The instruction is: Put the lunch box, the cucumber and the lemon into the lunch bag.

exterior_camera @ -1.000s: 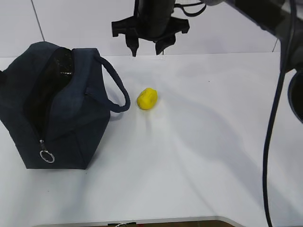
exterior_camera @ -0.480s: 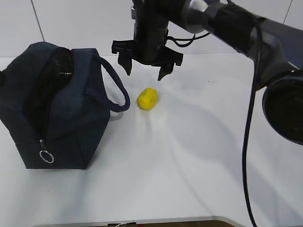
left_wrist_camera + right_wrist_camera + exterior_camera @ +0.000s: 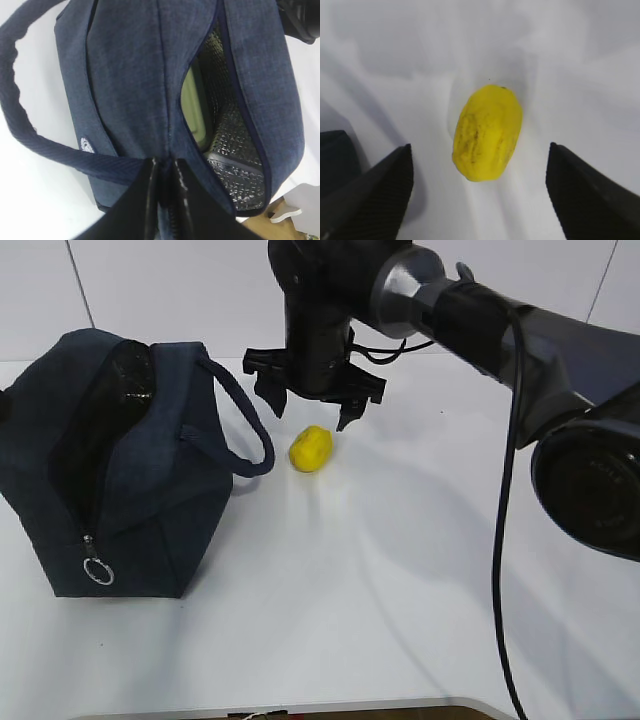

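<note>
A: Where is the right tool (image 3: 312, 411)?
B: Just above the lemon (image 3: 311, 448), jaws wide apart, one on each side, touching nothing.

A: And the left tool (image 3: 162, 200)?
B: Jaws together on the bag (image 3: 110, 470) by a handle strap.

A: The bag?
B: Left on the bench (image 3: 400, 580), top open; a green lid (image 3: 192, 107) shows inside. The lemon lies just right of its handle (image 3: 245, 420).
</note>
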### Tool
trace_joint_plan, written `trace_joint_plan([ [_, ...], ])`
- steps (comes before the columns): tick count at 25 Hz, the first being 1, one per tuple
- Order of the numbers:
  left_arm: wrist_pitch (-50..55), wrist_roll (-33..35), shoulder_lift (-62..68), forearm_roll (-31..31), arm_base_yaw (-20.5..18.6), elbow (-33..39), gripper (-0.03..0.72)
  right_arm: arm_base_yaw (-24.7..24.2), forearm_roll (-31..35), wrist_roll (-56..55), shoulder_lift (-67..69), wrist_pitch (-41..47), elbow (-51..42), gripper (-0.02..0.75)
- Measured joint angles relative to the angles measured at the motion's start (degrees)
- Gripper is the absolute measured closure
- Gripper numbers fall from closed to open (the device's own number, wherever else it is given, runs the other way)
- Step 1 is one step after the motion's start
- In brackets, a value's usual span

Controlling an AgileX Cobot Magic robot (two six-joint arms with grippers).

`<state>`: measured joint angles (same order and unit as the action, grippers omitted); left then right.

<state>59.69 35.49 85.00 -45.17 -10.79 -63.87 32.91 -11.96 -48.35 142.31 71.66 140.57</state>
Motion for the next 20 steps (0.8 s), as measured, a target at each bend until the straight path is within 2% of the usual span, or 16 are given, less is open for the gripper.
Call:
trace_joint_plan([
  [20, -0.22, 0.0, 0.0, 0.12, 0.0, 0.0, 0.677, 0.0, -0.36, -3.85, 3.74, -0.13, 0.0, 0.112],
])
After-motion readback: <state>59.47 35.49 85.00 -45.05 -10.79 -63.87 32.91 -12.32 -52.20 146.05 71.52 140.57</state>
